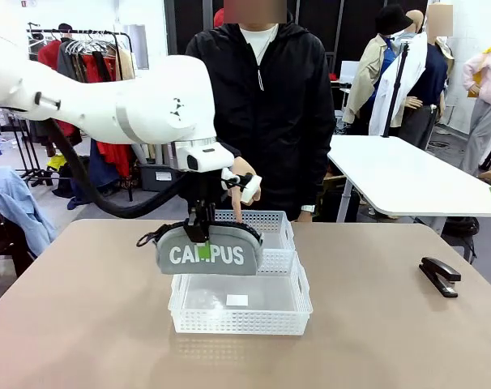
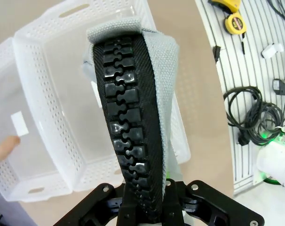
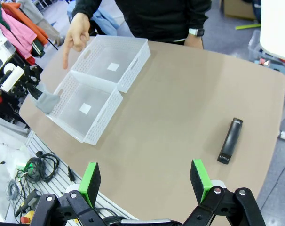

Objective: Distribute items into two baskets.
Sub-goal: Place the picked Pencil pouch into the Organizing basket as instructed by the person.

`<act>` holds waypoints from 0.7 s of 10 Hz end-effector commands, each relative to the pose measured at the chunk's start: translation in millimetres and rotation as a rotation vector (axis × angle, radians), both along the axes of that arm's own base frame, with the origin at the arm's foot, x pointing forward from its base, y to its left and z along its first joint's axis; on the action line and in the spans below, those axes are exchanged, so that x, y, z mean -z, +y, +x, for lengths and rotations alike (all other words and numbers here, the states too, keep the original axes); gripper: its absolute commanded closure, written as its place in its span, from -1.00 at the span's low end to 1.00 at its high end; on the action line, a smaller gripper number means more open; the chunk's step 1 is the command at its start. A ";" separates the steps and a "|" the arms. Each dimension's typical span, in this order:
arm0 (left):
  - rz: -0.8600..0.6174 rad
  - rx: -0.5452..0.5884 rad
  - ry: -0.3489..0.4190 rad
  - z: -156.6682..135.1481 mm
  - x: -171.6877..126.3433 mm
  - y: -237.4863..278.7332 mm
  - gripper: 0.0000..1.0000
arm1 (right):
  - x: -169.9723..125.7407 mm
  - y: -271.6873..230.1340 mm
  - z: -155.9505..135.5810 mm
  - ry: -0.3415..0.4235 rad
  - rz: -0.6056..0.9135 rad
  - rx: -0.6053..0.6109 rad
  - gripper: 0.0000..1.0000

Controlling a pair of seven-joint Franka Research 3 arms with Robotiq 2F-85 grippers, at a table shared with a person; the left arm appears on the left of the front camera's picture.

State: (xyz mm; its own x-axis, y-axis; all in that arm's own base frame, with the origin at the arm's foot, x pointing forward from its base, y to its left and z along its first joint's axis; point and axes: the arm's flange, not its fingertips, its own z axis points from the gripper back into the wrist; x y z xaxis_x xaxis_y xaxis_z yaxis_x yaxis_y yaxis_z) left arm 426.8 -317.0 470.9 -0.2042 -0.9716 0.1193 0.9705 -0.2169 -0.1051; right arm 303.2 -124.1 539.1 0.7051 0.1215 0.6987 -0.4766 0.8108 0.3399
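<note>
The left gripper (image 1: 202, 233) is clamped on the zip edge of the pouch (image 1: 211, 253), dangling it above the near basket (image 1: 239, 324). The person's hand (image 1: 242, 185) points into the far basket (image 1: 271, 219), probably marking its destination. The right gripper (image 3: 145, 181) stands spread apart, and the stapler (image 1: 440, 276) lies well to the right.

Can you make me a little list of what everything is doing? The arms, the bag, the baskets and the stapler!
left gripper: shut on the pouch's zipper edge, holding it up
pouch: grey, says CAMPUS, hanging in the air over the near basket
right gripper: open, holding nothing, above the table
stapler: black, lying on the table at the robot's right, apart from the baskets
near basket: white, nothing in it
far basket: white, nothing in it, right behind the near one
hand: the person's, one finger pointing down by the far basket
</note>
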 end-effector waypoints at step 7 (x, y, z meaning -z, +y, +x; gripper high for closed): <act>0.008 0.009 -0.048 19.7 51.9 -46.0 1.00 | -1.2 0.0 0.7 -0.016 0.017 -0.013 -1.00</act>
